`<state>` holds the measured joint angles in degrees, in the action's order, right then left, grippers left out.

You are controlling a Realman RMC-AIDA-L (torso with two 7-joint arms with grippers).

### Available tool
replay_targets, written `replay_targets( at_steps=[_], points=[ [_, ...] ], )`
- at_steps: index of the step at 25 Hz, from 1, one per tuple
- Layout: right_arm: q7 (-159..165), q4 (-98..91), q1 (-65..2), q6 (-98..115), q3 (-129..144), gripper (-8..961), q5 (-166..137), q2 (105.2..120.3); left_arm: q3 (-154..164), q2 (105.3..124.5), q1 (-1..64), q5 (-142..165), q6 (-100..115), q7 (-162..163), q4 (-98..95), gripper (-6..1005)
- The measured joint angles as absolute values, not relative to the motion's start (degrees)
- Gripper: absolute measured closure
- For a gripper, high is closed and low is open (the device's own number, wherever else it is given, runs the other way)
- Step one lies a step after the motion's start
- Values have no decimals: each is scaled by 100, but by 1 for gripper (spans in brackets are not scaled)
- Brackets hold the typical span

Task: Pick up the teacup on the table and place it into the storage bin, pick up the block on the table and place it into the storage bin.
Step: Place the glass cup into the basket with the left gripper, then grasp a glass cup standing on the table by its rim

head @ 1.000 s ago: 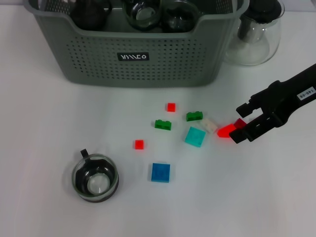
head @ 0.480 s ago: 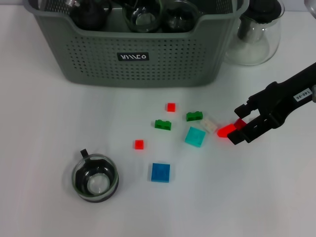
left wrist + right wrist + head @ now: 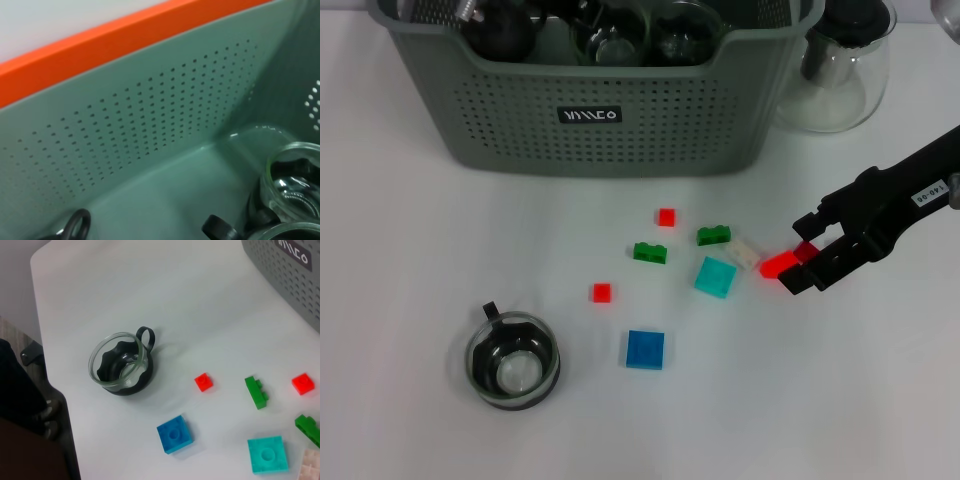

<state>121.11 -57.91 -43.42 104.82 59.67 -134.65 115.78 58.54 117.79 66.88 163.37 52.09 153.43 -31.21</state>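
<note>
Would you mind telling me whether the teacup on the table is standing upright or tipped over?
Upright: the teacup stands on the table with its round mouth facing up and handle at the side, empty as far as visible.

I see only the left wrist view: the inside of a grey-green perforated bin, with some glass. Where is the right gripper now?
Observer: The right gripper is over the white table, in front of the grey-green perforated storage bin, with its jaws open well above the small red plastic blocks.
Operator: Is any teacup outside the bin?
Observer: Yes. One clear glass teacup with a black holder stands upright on the table, apart from the blocks.
Operator: What is beside the bin?
Observer: A clear glass pitcher stands at its right end.
</note>
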Motion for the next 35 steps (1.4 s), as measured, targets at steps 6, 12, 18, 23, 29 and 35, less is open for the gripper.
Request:
replay_targets(
  at_steps=[6, 12, 18, 23, 29, 35],
  points=[
    [12111, -5790, -4342, 10482, 5976, 25, -13465, 11583, 5858, 11789, 6688, 16348, 5297, 15317, -3120, 932],
    [12111, -5792, -4340, 10484, 5981, 25, -13465, 11584, 5930, 11839, 6667, 16349, 5277, 15308, -3139, 923],
    [12110, -5792, -4320, 10477, 5994, 25, -13465, 11584, 5932, 11890, 6655, 16330, 5254, 15245, -3207, 915],
    [12102, -5792, -4306, 10463, 5994, 26, -13465, 11584, 5933, 11936, 6632, 16340, 5268, 15230, -3335, 908],
    [12102, -5792, -4306, 10459, 5994, 26, -13465, 11584, 5933, 11946, 6626, 16347, 5259, 15218, -3377, 780],
    [12102, -5792, -4292, 10458, 5994, 26, -13464, 11583, 5901, 11909, 6330, 16341, 5792, 15180, -4415, 555]
  ],
)
